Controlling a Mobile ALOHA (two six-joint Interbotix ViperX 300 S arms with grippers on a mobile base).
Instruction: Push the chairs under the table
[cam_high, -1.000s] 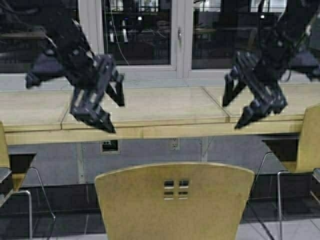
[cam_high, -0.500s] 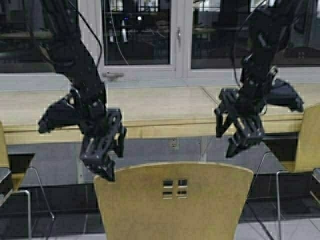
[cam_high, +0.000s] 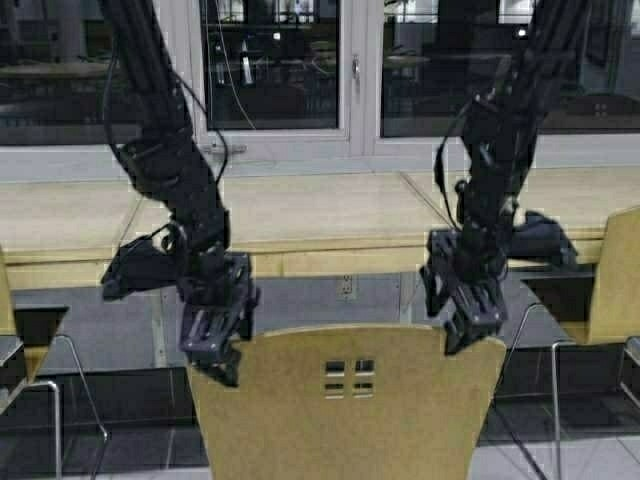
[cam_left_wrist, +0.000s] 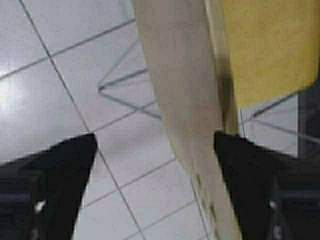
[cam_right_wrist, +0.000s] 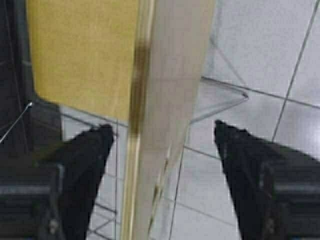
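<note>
A mustard-yellow chair (cam_high: 350, 400) with small square cutouts stands in front of me, its backrest facing me and the long beige table (cam_high: 300, 215) behind it. My left gripper (cam_high: 215, 355) is down at the backrest's upper left corner, my right gripper (cam_high: 465, 325) at its upper right corner. In the left wrist view the left gripper (cam_left_wrist: 155, 142) is open, with the backrest's top edge (cam_left_wrist: 185, 100) between its fingers, close to one of them. The right gripper (cam_right_wrist: 165, 132) is also open and straddles the backrest edge (cam_right_wrist: 170, 75). The yellow seat (cam_right_wrist: 80, 50) lies beyond.
Two more yellow chairs stand at the table, one at the left edge (cam_high: 8, 300) and one at the right edge (cam_high: 618, 280). Windows and a door (cam_high: 275, 70) rise behind the table. The floor is pale tile (cam_left_wrist: 45, 60).
Both arms have come down from above the table to the top corners of the middle chair's backrest. The chair has not moved.
</note>
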